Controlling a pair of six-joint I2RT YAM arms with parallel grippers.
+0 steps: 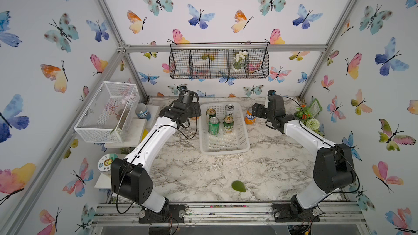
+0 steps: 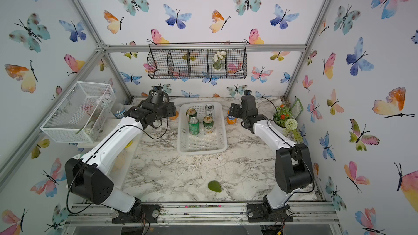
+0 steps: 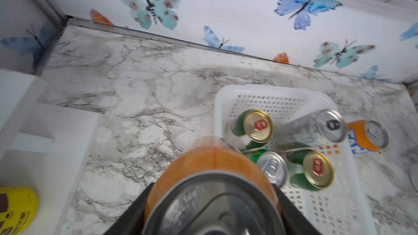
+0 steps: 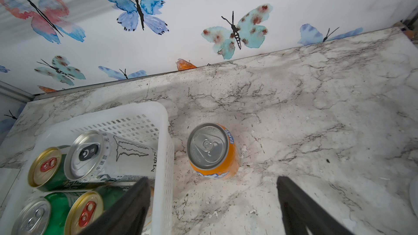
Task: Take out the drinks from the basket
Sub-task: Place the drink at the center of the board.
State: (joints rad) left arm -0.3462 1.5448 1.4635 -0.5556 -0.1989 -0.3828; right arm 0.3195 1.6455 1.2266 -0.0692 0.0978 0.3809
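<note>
Jaws of left gripper (image 3: 213, 202) clamped on plain orange metal can (image 3: 212, 161), just beside shallow white perforated plastic basket (image 1: 224, 151) (four cans (image 1: 213, 125) inside). Right gripper (image 4: 212, 200) spread wide, near orange Fanta can (image 4: 212, 152) on marble table (image 1: 203, 177), beside basket.

Possibly a leaf (image 1: 238, 186) on marble table (image 1: 203, 172)

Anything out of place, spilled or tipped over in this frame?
Only one thing: a loose green leaf lies alone on the marble table near the front edge, far from the flowering plant. The cans in the basket all stand upright; no spill shows.
</note>
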